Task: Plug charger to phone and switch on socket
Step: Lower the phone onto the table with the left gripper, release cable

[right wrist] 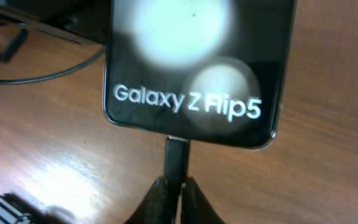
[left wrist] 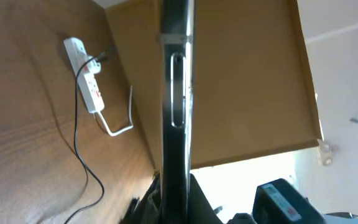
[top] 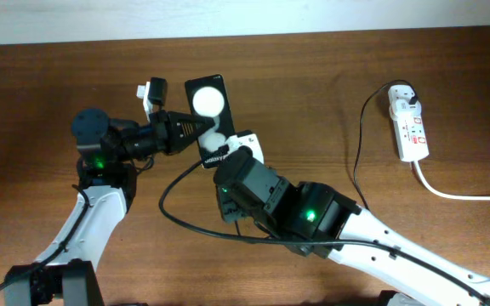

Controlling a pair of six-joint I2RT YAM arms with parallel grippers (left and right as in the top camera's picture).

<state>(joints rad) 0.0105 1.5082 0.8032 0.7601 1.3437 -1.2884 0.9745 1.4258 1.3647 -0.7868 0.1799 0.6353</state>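
Phone point(top: 209, 106) shows just left of centre in the upper half of the overhead frame, screen up, with two round white glares on it; my left claw point(top: 192, 127) reaches in from the left and is clamped on its left edge; my left wrist view has the phone point(left wrist: 176, 106) edge-on, a dark upright bar down the middle. It is held well up off the table.

My right claw point(right wrist: 174, 186) sits at the bottom centre of its own view, narrow, fingertips point(right wrist: 157, 200) pinching the black connector point(right wrist: 178, 155) of the charger point(top: 356, 161); the connector's tip meets the bottom edge of the phone point(right wrist: 191, 62), under the white words "Galaxy Z Flip5"; how deep it sits I cannot tell.

The charger's thin black cable runs from the socket point(top: 408, 127) in the upper right of the overhead frame down and leftward across the table; the socket point(left wrist: 87, 78) is a white strip with small red marks, well apart from the phone; its thick white cord point(top: 449, 191) trails off to the right; the switch position is too small to tell.
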